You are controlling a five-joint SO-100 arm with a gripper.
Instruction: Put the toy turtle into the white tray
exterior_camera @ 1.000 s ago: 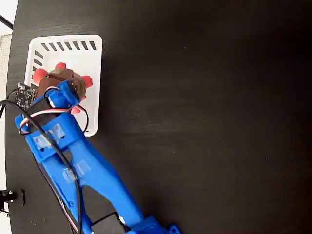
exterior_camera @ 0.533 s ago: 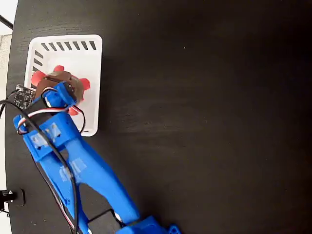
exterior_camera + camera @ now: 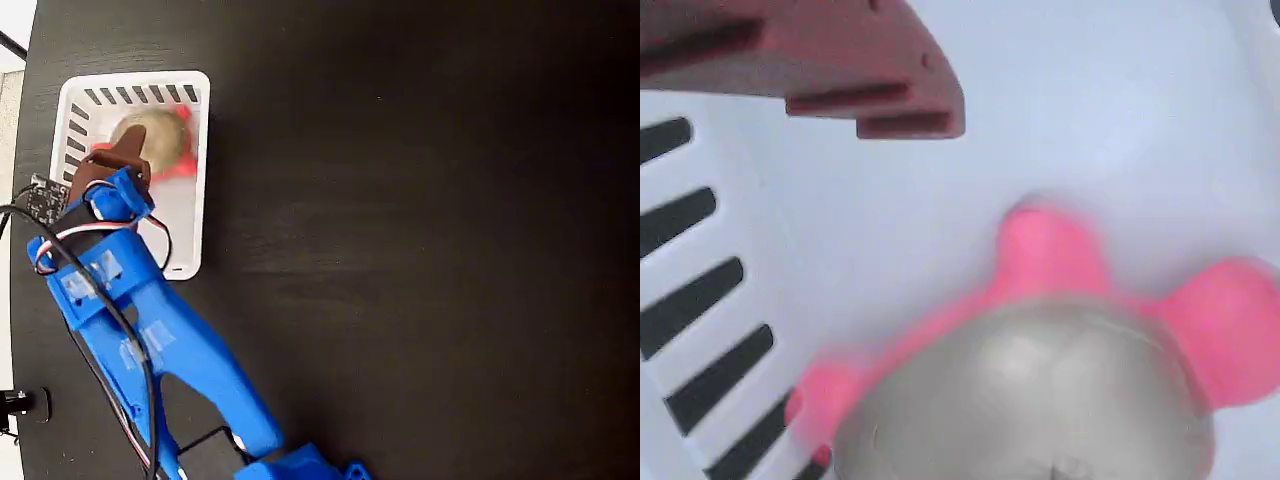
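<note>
Turtle released inside the tray

We see the toy turtle (image 3: pixel 153 140) blurred within the white tray (image 3: pixel 190 220), free of our hand (image 3: pixel 112 170), which is parted and empty above it.

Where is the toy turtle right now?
In the fixed view the toy turtle lies inside the white tray at the table's upper left, near its slotted top wall, just beyond the gripper.

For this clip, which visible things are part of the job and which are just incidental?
Part of the job:
- toy turtle, lying inside the tray, blurred
- white tray
- gripper, over the tray, not holding the turtle

Incidental:
- black table
- small circuit board at the table's left edge
- black clamp-like item at lower left
</note>
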